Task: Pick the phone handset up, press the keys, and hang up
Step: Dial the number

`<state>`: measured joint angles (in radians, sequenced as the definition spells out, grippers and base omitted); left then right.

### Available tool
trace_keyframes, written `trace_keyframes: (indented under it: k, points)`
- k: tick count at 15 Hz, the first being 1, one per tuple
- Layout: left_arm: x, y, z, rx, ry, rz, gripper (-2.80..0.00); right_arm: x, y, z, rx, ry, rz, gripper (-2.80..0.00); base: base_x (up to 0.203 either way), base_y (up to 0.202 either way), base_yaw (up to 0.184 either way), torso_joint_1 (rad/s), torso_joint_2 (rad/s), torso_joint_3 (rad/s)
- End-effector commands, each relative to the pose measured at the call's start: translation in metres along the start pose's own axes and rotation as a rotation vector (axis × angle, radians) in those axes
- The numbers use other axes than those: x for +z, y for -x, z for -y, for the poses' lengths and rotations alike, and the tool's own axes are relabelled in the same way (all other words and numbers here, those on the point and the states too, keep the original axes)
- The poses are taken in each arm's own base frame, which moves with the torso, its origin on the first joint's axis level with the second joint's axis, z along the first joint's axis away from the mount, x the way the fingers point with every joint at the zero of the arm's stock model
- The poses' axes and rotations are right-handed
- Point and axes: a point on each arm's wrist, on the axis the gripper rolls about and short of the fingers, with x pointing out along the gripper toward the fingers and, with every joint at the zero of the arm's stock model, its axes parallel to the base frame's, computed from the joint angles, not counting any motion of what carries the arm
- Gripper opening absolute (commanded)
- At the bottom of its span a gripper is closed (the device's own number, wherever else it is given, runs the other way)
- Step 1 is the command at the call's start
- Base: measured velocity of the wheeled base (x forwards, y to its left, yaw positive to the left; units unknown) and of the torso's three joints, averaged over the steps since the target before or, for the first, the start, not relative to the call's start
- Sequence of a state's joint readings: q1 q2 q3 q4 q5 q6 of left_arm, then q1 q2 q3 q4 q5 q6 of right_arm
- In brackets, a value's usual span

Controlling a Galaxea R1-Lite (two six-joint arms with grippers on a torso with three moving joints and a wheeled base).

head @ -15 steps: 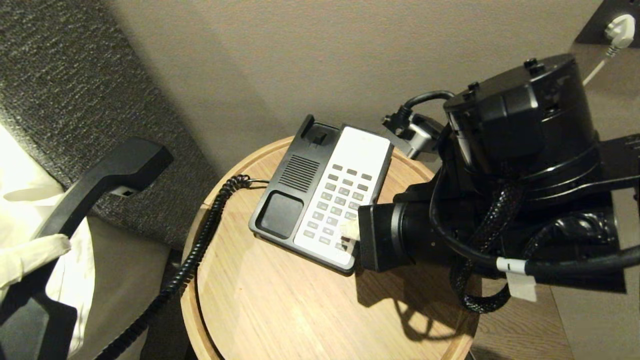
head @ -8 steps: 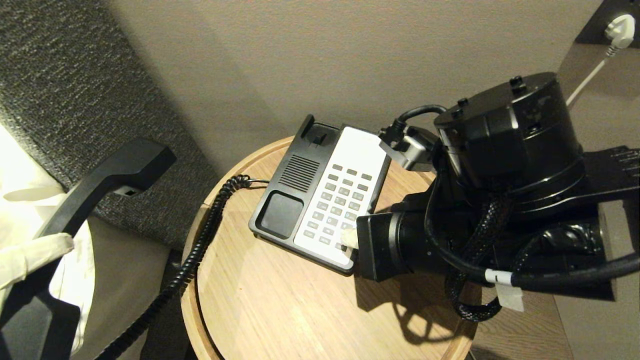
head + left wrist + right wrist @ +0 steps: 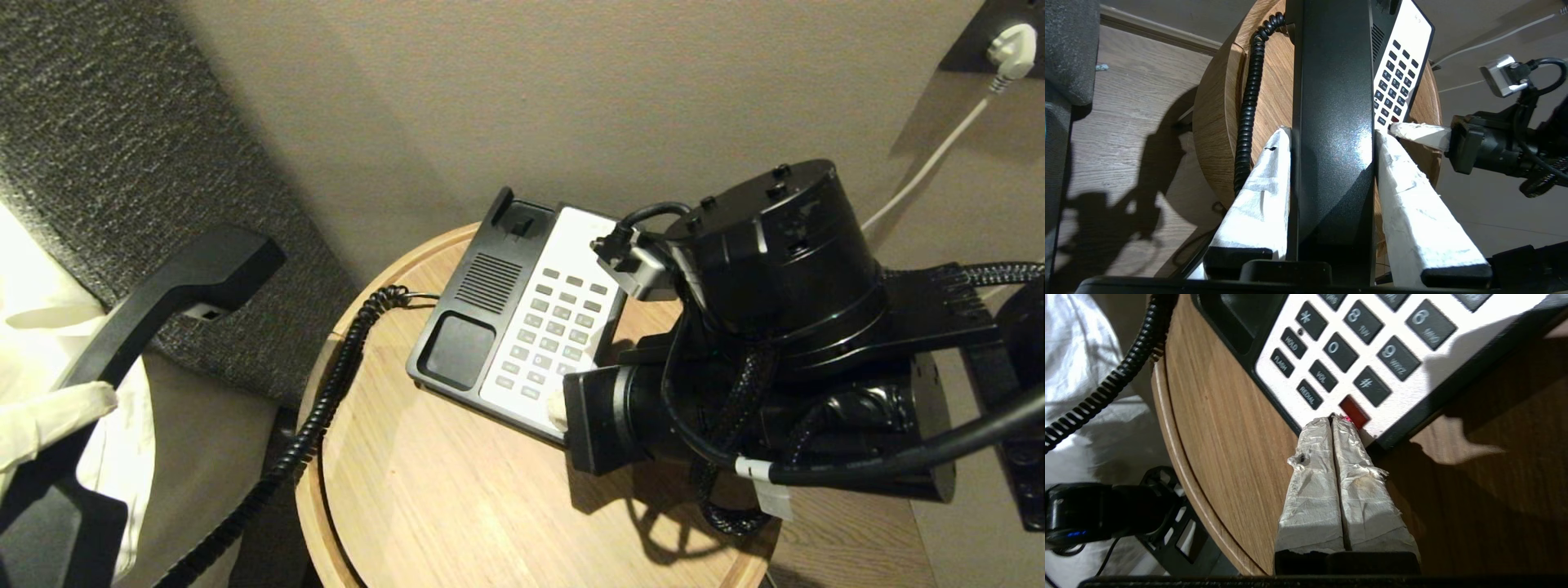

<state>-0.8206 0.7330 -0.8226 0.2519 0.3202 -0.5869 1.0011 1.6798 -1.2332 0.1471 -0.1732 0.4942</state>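
Two end effectors, left (image 3: 1331, 134) gripping phone handset (image 3: 1331, 102), right (image 3: 1333, 420) pressed together at keys (image 3: 1347, 343)

The robot's right arm reaches in from the right side, its thick black wrist lying low and nearly level, cables looped around it. The right gripper (image 3: 1332, 420) has its two white-wrapped fingers (image 3: 1312, 473) pressed flat together with no gap between them, forming one narrow point aimed forward and slightly down.

The left arm is raised off to the left. The left gripper (image 3: 1331, 134) points forward, its two white-wrapped fingers (image 3: 1261, 192) spread apart and angled toward each other, clamped on either side of the phone handset (image 3: 1333, 102), which fills the space between the jaws.
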Motion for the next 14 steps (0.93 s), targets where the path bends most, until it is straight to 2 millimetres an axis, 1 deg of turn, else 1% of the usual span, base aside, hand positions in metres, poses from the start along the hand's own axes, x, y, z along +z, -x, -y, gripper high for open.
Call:
trace_keyframes:
  k: [1, 5, 11, 14]
  points:
    - [0.0, 0.0, 0.0, 0.001, 0.004, 0.002, -2.8, -0.003, -0.004, 0.001, -0.01, 0.0, -0.014, -2.8, 0.0, 0.0, 0.0, 0.0, 0.0, 0.0]
    - [-0.001, 0.002, -0.001, -0.001, 0.005, 0.005, -2.8, -0.006, -0.006, 0.002, -0.016, 0.005, -0.024, -2.8, 0.0, 0.0, 0.0, 0.0, 0.0, 0.0]
    - [-0.002, 0.001, -0.002, 0.002, 0.005, 0.0, -2.8, 0.005, 0.011, 0.0, 0.016, -0.006, 0.027, -2.8, 0.0, 0.0, 0.0, 0.0, 0.0, 0.0]
    - [-0.002, 0.001, -0.002, 0.003, 0.005, 0.0, -2.8, 0.004, 0.016, 0.001, 0.018, -0.007, 0.033, -2.8, 0.0, 0.0, 0.0, 0.0, 0.0, 0.0]
